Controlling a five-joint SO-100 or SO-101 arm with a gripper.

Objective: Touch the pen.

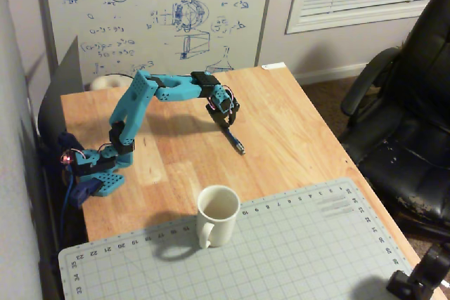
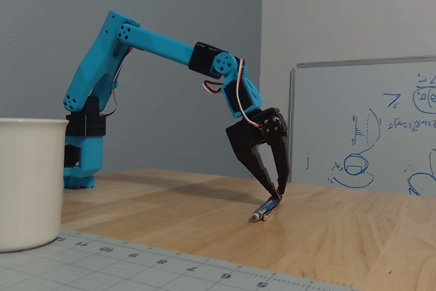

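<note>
Landmark: the white mug [image 1: 217, 214] stands well in from the edges of the wooden table [image 1: 302, 138], its base on the rim of the green cutting mat [image 1: 295, 251]. All places below are given from this mug.

Pen: the pen [image 1: 235, 140] lies flat on the bare wood beyond the mug, well apart from it and a little to its right in the high fixed view. Its silvery tip [image 2: 256, 216] points back toward the mug side.

Gripper: the gripper [image 2: 278, 193] hangs tips-down on the side of the pen farther from the mug. The jaws taper to a near-meeting at the tips, with only a narrow gap showing higher up; they read as closed, or nearly so, and they grasp nothing.

Pen relative to gripper: in the low fixed view the fingertips [image 2: 275, 189] sit right at the pen's rear end, the end away from the mug. They appear to be touching it or just above it; contact cannot be confirmed from either view.

Risk, rolling: judged from this pose, a further downward press on the rounded barrel could squirt the pen sideways, since contact is at one end only.

Risk, skidding: a sideways drift of the blue arm [image 1: 144, 93] could push the pen toward the mug.

Risk, jamming: the tips are near the tabletop, so extra descent could drive them into the wood and strain the joints.
</note>
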